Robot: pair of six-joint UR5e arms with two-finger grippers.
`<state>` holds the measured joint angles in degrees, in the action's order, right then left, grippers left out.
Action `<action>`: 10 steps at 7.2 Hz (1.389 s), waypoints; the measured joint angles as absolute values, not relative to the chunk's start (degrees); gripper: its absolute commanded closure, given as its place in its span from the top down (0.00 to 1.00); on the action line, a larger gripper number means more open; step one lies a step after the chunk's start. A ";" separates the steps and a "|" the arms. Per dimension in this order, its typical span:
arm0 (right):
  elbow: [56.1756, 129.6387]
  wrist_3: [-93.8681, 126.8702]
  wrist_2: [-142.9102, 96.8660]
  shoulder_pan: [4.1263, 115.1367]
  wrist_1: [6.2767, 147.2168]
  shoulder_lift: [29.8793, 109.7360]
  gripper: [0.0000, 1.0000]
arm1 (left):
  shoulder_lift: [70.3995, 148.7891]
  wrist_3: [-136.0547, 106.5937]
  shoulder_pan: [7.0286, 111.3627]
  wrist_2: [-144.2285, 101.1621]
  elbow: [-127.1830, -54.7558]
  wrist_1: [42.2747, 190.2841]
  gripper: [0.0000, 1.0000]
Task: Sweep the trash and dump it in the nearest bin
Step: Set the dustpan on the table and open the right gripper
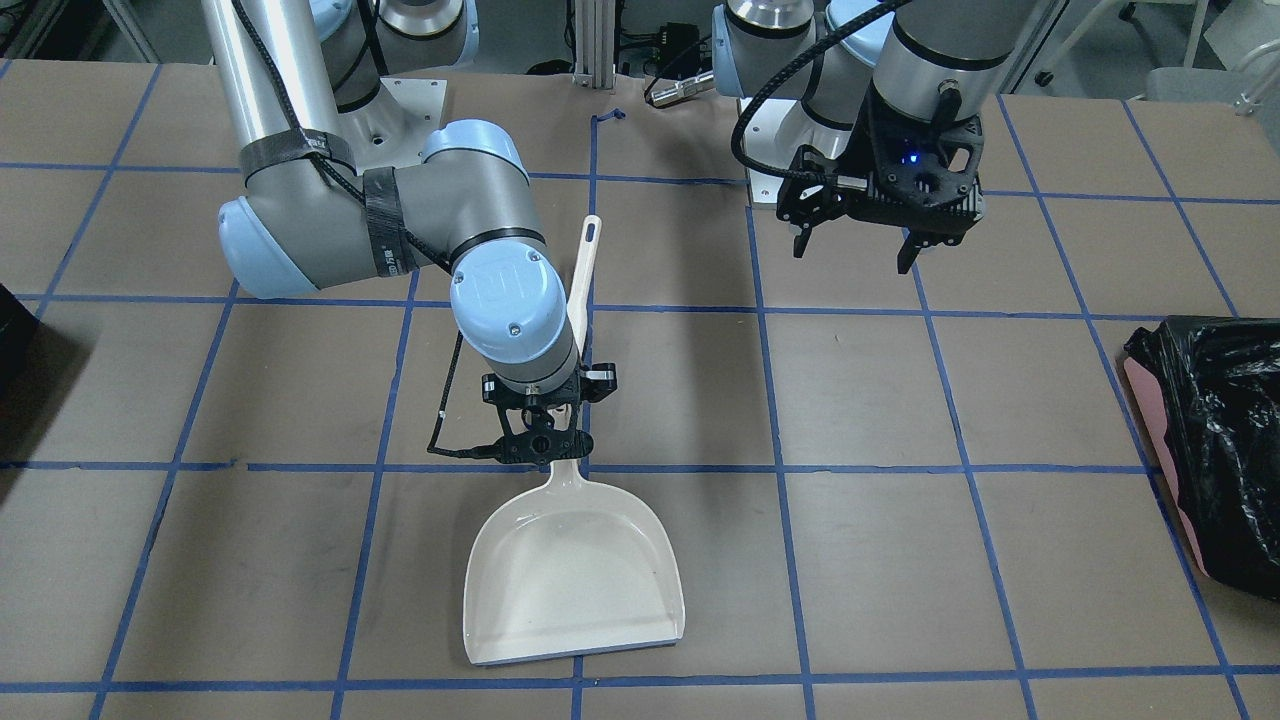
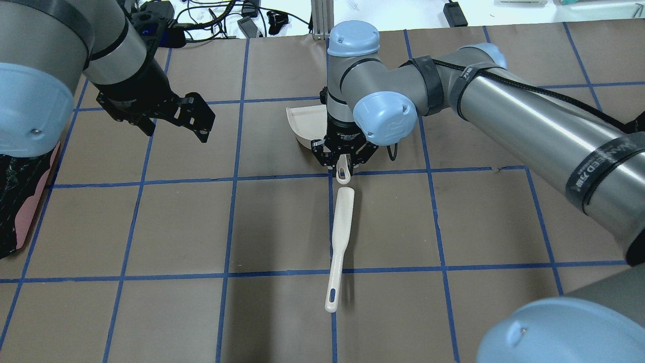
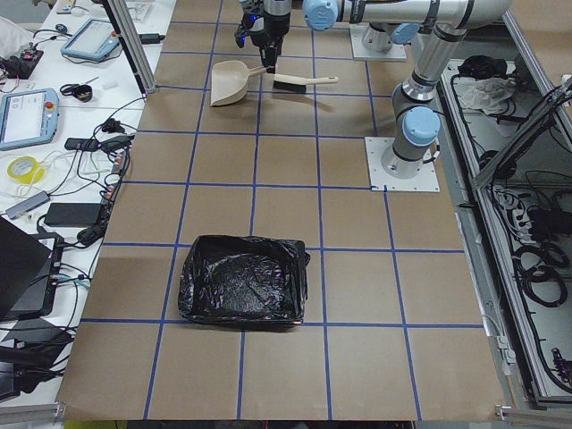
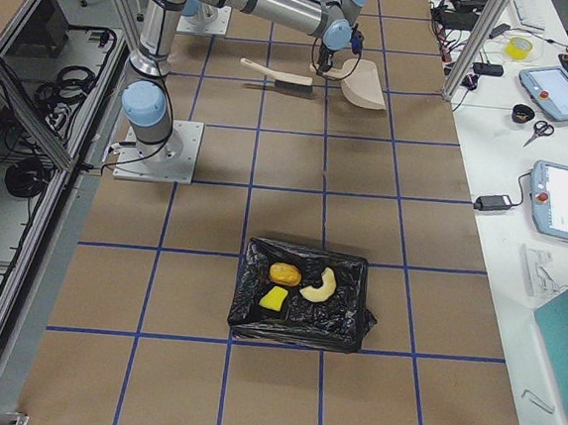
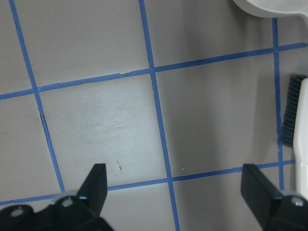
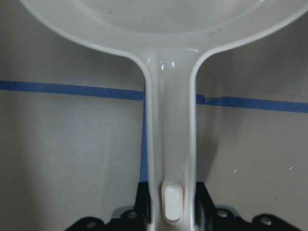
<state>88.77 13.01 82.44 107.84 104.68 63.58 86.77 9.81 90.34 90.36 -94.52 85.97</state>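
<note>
Dustpan (image 1: 575, 570) is lying flat on the tabletop (image 1: 900, 560), my right gripper (image 1: 548, 445) clamping its handle. I'm holding the left gripper (image 1: 852, 258) spread wide above the tabletop. Bread roll (image 4: 285, 273), wedge (image 4: 273, 299) and croissant (image 4: 319, 285) are sitting inside the black bin (image 4: 338, 332).

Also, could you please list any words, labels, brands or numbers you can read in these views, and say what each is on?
"ANNED", roughly, then unclear characters: white print on the black strap of the right arm; its start curves out of sight.
"UR", a faint raised logo: on the blue joint cap.
Too small to read: the teach pendant screens.
No text shows on the dustpan or the brush.
</note>
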 measured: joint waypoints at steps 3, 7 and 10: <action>88.64 13.11 82.45 107.84 104.70 63.33 0.00 | 86.20 13.18 88.28 90.37 -94.82 86.37 1.00; 88.67 13.58 82.67 107.79 106.31 62.76 0.00 | 86.30 13.50 88.33 90.04 -95.17 86.35 1.00; 88.77 13.82 82.70 107.61 106.18 62.72 1.00 | 86.39 13.46 88.33 90.02 -95.27 86.32 1.00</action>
